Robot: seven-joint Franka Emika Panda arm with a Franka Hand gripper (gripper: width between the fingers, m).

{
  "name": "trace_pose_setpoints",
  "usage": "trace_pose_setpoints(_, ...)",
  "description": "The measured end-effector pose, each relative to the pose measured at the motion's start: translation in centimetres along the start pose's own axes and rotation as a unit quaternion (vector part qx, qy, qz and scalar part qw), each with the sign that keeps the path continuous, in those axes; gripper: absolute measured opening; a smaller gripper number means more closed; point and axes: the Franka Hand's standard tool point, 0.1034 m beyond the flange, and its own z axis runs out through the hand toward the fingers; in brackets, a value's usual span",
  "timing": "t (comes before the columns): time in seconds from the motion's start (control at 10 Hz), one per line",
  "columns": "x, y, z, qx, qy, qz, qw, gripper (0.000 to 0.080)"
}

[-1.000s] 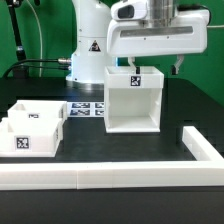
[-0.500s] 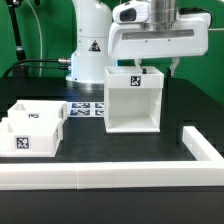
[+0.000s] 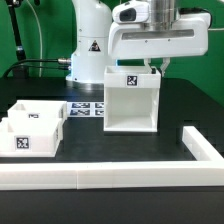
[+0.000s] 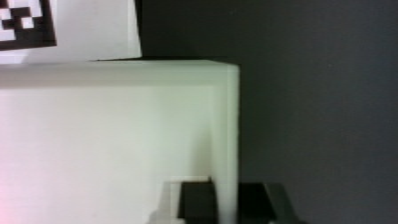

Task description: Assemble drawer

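The white drawer housing [image 3: 132, 105] stands upright in the middle of the table, open side toward the camera, with a tag on the front of its top section. My gripper [image 3: 157, 68] is above its wall on the exterior view's right, and the fingers close on that wall's top edge. In the wrist view the two dark fingers [image 4: 192, 200] sit on either side of the thin white wall [image 4: 222, 130], touching it, with my gripper [image 4: 226, 200] centred on it. Two shallow white trays [image 3: 35, 122] with tags lie side by side at the exterior view's left.
The marker board [image 3: 88, 108] lies flat between the trays and the housing. A long white border rail [image 3: 100, 178] runs along the front and turns back at the exterior view's right [image 3: 205, 150]. The arm's base [image 3: 88, 50] stands behind the housing.
The fingers, wide apart over the housing a second ago, have closed in onto its wall on the exterior view's right. The housing has shifted slightly.
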Motion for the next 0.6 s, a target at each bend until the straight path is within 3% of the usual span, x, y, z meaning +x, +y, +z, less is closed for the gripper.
trace_pose_setpoints(0.5, 0.1, 0.1, -0.1, 0.0, 0.001, -0.002, 1.0, 0.0037)
trace_pose_setpoints(0.6, 1.0, 0.3, -0.5, 0.003, 0.005, -0.008, 1.0, 0.0037)
